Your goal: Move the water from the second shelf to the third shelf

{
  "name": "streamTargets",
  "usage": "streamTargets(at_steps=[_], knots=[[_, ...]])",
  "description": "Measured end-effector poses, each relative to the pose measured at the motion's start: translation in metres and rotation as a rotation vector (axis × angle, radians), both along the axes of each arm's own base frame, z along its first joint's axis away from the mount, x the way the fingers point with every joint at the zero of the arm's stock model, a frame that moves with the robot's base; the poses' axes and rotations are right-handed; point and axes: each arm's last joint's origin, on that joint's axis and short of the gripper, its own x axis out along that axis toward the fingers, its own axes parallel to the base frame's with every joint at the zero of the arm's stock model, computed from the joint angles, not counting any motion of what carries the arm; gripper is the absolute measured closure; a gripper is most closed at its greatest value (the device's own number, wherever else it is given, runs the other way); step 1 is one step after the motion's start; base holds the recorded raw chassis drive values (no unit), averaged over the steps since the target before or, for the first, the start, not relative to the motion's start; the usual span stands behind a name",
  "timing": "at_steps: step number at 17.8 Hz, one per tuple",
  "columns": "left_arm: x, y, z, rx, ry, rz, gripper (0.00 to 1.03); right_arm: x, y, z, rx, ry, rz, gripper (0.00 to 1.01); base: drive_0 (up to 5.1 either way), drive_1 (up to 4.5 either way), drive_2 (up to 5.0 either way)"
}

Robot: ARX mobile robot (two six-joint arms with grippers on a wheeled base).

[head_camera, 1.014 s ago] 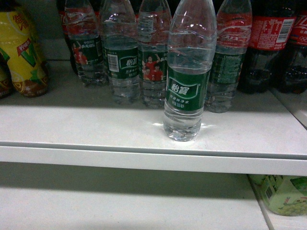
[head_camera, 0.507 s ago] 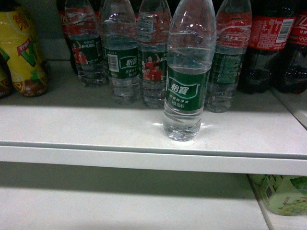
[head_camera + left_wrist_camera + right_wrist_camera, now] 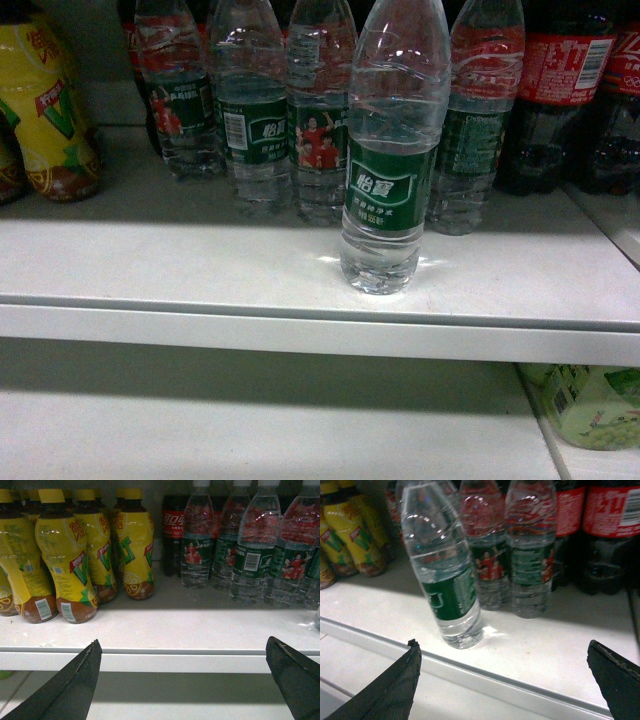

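One water bottle stands upright alone near the front edge of the white shelf, apart from the row of other water bottles behind it. Nothing holds it. Which shelf this is I cannot tell, so I cannot say if the bottle is waiting to be taken or is already placed. A lower shelf is visible under it, with a green pack at the right side.

The right tool has its two dark fingers wide apart and empty; it is in front of the shelf edge, with the lone bottle just beyond it, a little to the left. My judgement is that this arm is the one working with the bottle. The left tool is also spread wide and empty.

The head view shows neither tool. The left wrist view shows what the head view shows only at its edge: a group of yellow tea bottles on the left part of the shelf. The right wrist view and the head view both show the cola bottles at the right.
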Motion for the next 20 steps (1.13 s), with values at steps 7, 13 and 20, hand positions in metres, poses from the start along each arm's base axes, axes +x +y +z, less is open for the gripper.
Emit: streamTargets(at_steps=[7,13,20], knots=[[0.0,0.0,0.0,0.0,0.0,0.0,0.05,0.039,0.068,-0.007,-0.053,0.069,0.208,0.03,0.0,0.0,0.0],[0.0,0.0,0.0,0.0,0.0,0.0,0.05,0.051,0.084,-0.004,-0.052,0.085,0.213,0.03,0.0,0.0,0.0],[0.0,0.0,0.0,0.0,0.0,0.0,0.05,0.071,0.096,-0.003,-0.043,0.123,0.163,0.03,0.0,0.0,0.0]])
